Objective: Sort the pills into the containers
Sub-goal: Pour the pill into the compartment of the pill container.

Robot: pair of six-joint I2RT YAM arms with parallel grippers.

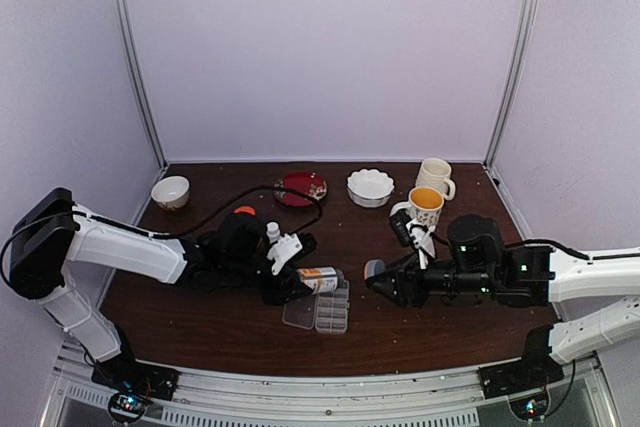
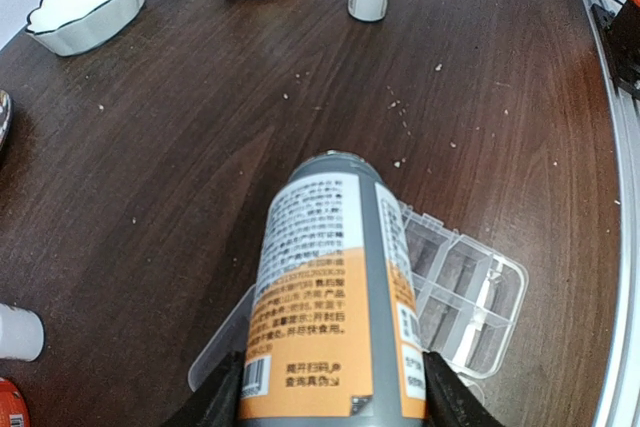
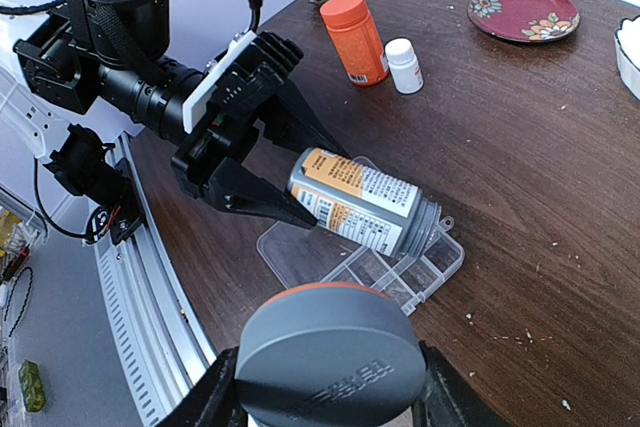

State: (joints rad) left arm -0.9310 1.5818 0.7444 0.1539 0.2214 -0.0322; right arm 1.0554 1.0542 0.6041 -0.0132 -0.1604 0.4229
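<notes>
L claw (image 2: 330, 402) grips bottle (image 2: 330, 287) over pill box (image 2: 470, 297).

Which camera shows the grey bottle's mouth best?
Right wrist: the grey bottle, held by the left gripper, lies side-on, its uncapped neck tilted toward the pill box; the right gripper holds a grey cap. Left wrist looks along it from behind, mouth facing away. Top external shows it small.

bottle (image 1: 318, 279) over pill box (image 1: 332, 319), cap (image 3: 330, 352) right
</notes>
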